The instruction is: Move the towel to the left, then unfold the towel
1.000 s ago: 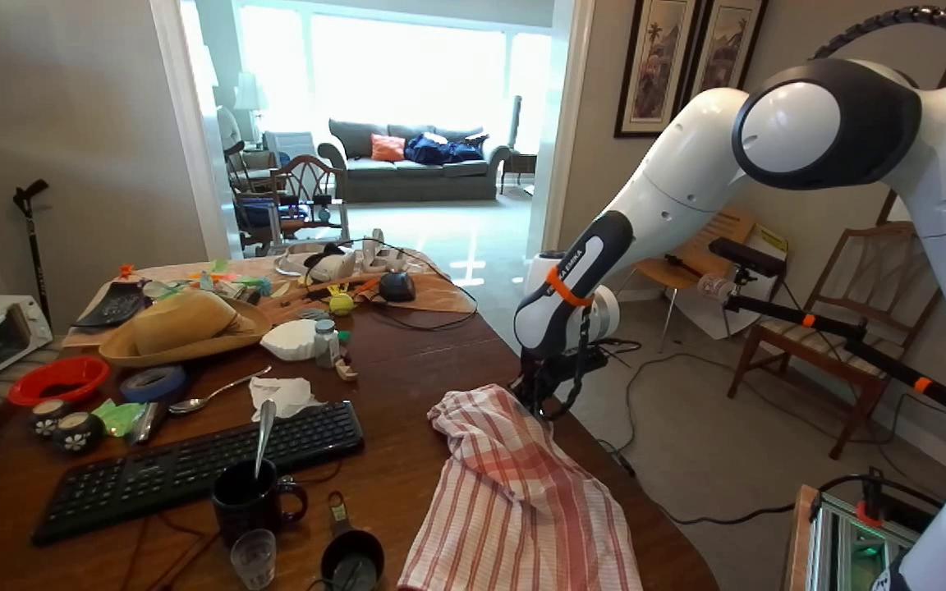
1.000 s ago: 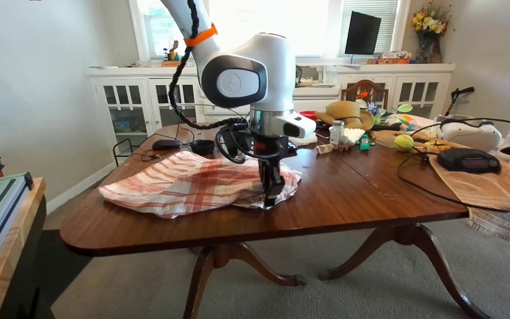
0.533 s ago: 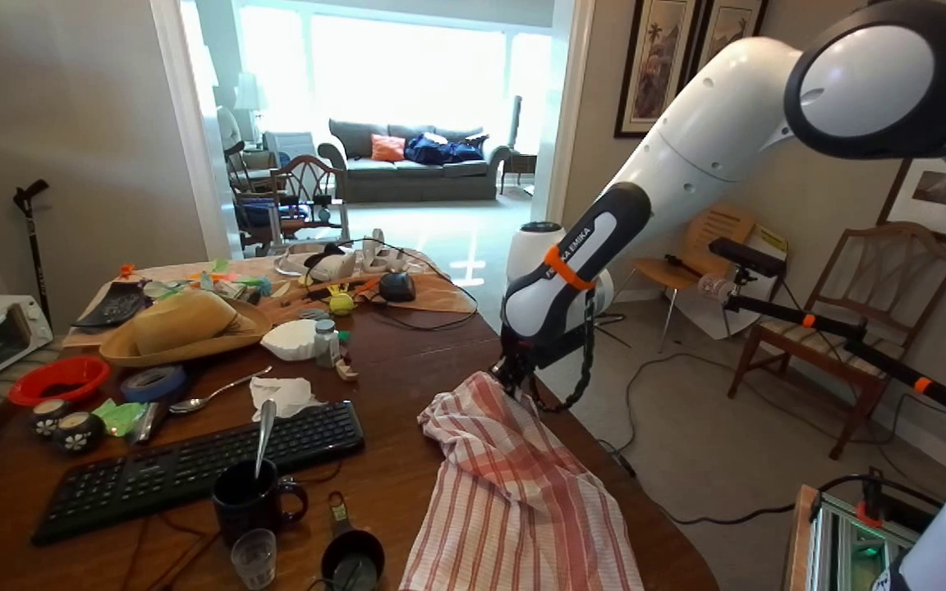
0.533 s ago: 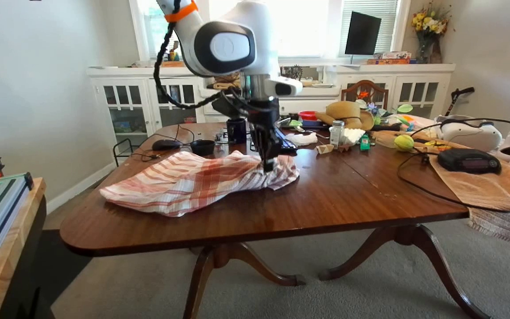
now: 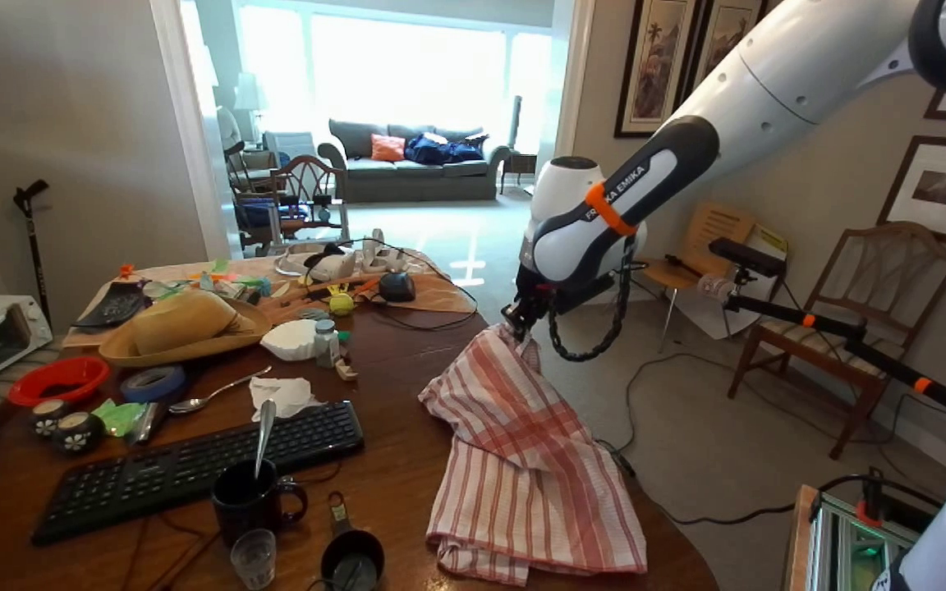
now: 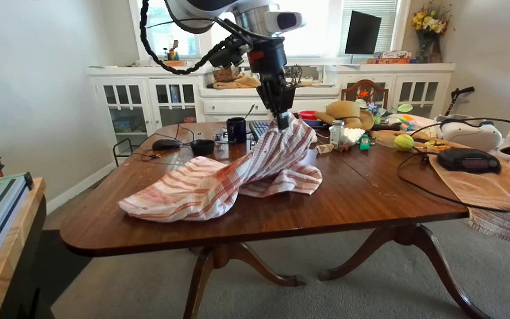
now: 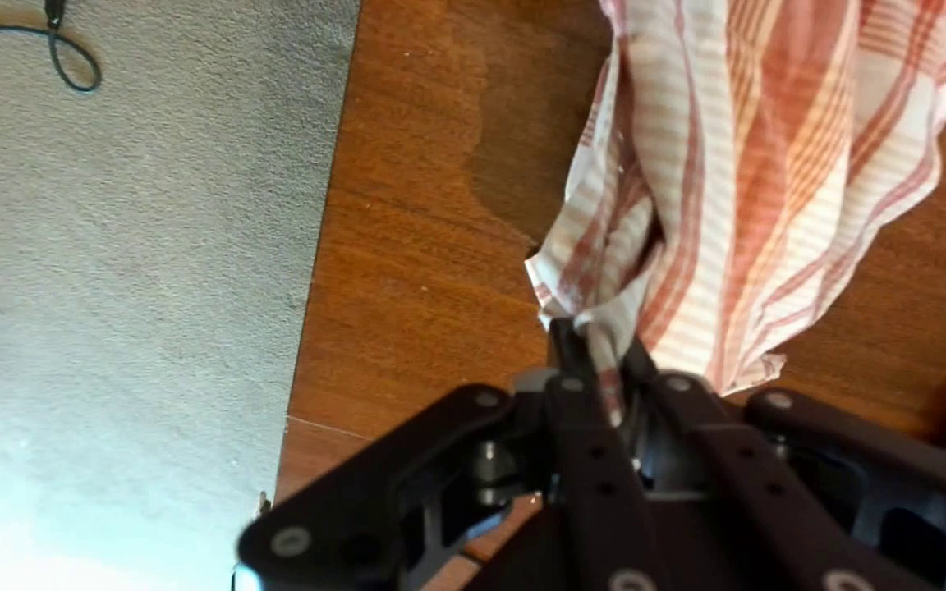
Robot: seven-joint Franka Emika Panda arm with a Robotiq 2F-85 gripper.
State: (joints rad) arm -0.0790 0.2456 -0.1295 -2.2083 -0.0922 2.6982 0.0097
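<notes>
The towel, white with red stripes, lies rumpled on the wooden table; it shows in both exterior views (image 5: 526,468) (image 6: 206,188) and in the wrist view (image 7: 736,189). My gripper (image 7: 604,349) is shut on a pinched fold at one end of the towel. In both exterior views the gripper (image 5: 514,320) (image 6: 283,123) is well above the table, and the towel rises in a slope to the fingertips. The rest of the towel rests on the tabletop, bunched and folded over in its middle. The layers under the raised part are hidden.
A black keyboard (image 5: 202,464), a dark mug (image 5: 247,505) with a spoon, a clear cup (image 5: 254,560) and a black measuring cup (image 5: 352,562) stand beside the towel. Crumpled white paper (image 5: 282,397) and a glass shaker (image 6: 336,134) are nearby. The table edge (image 6: 281,235) runs close along the towel.
My gripper has risen from the tabletop with the towel's end in it. The towel's held end is lifted, and its trailing end has slid a little along the table towards the gripper.
</notes>
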